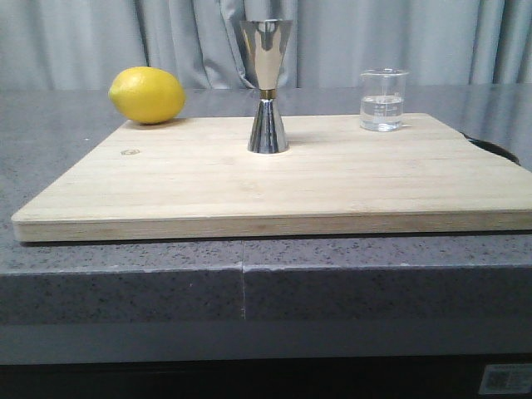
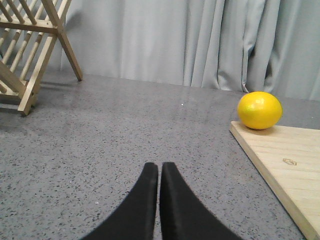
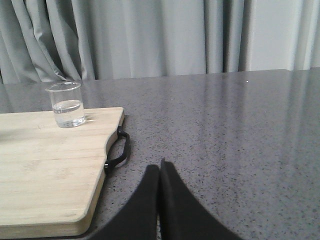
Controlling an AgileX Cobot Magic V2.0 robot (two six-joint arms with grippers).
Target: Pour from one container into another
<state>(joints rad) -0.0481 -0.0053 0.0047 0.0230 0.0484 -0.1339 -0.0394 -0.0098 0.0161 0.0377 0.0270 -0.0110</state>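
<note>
Steel jigger (image 1: 268,87) upright mid cutting board (image 1: 274,187). Glass beaker (image 1: 383,100), part-filled with clear liquid, at board's far right corner; lemon (image 1: 147,95) at far left. Left tool (image 2: 159,170) pressed together over table (image 2: 125,130), off board's left. Right tool (image 3: 159,172) pressed together, off board's right, well apart from beaker.

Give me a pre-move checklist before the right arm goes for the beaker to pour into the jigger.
1. Beaker upright on the cutting board, clear liquid inside: ok.
2. Jigger upright, open cone up, mid-board: ok.
3. Gap between beaker and jigger free of objects: ok.
4. Right claw open for the grasp: not ok, fingers are together.
5. Left claw away from the board, shut, holding nothing: ok.
6. Lemon clear of the pour path, at the board's far left corner: ok.
</note>
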